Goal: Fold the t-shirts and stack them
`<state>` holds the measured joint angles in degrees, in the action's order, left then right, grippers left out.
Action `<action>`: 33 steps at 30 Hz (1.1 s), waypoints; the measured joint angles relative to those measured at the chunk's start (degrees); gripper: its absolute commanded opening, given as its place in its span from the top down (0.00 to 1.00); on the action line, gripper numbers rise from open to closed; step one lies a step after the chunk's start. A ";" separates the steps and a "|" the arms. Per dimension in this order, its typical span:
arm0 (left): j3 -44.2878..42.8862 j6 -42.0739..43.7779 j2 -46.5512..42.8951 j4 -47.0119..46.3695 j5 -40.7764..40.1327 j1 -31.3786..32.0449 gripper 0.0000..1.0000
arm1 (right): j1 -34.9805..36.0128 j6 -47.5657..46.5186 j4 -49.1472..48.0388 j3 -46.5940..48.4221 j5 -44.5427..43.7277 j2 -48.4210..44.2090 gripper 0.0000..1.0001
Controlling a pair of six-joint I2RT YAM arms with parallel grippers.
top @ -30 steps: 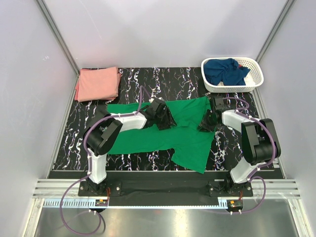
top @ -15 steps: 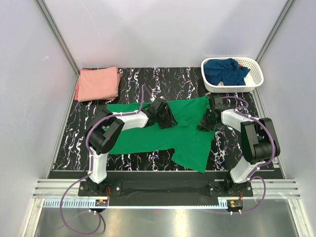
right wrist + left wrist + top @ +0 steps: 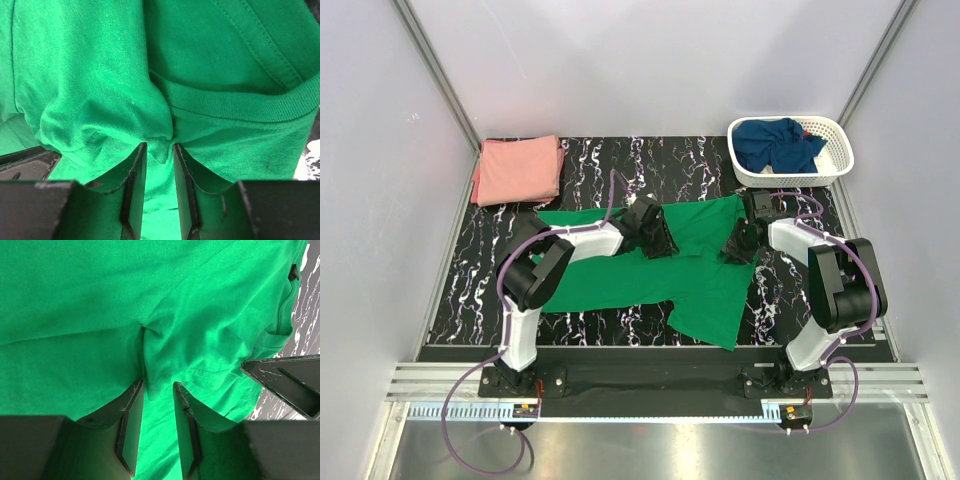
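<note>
Jaws of the left gripper (image 3: 157,390) and right gripper (image 3: 157,149) are each part open around a fold of the green t-shirt (image 3: 700,285), spread mid-frame on the black marbled table (image 3: 590,160); pale grey walls (image 3: 650,60) enclose it on three sides.

The left gripper (image 3: 158,390) is closing on a ridge of the green t-shirt (image 3: 90,305).
</note>
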<state>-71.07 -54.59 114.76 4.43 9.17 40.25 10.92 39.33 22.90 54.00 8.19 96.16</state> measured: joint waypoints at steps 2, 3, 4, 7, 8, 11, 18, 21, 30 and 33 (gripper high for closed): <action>-0.20 0.17 0.42 0.02 0.04 0.00 0.68 | 0.00 -0.02 0.13 0.02 0.00 0.00 0.65; -0.28 0.22 0.63 0.00 0.07 0.00 0.69 | 0.00 -0.02 0.24 0.02 0.00 0.00 0.66; -0.33 0.24 0.83 0.00 0.09 0.00 0.69 | 0.00 -0.02 0.35 0.04 0.02 0.02 0.65; -0.48 0.33 0.90 0.00 0.24 0.00 0.71 | 0.02 -0.02 0.42 0.11 0.04 0.02 0.67; -0.52 0.39 0.90 0.02 0.26 0.00 0.72 | 0.02 0.00 0.46 0.13 0.04 0.02 0.68; -0.55 0.57 0.92 0.02 0.24 0.00 0.74 | 0.02 0.02 0.52 0.17 0.07 0.02 0.72; -0.55 0.79 0.92 0.02 0.26 0.00 0.90 | 0.07 0.20 0.55 0.70 0.52 0.02 0.71; -0.55 0.79 0.92 0.02 0.26 0.00 1.00 | 0.26 0.28 0.52 0.85 0.57 0.02 0.68; -0.55 0.98 0.92 0.02 0.26 0.00 1.00 | 0.46 0.48 0.50 0.87 0.92 0.37 0.74; -0.55 0.98 0.92 0.02 0.26 0.00 1.00 | 0.57 0.59 0.44 0.87 0.90 1.14 0.76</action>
<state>-71.61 -53.60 115.68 4.45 9.43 40.25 11.49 39.92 23.33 54.87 9.08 97.30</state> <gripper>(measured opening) 0.016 0.251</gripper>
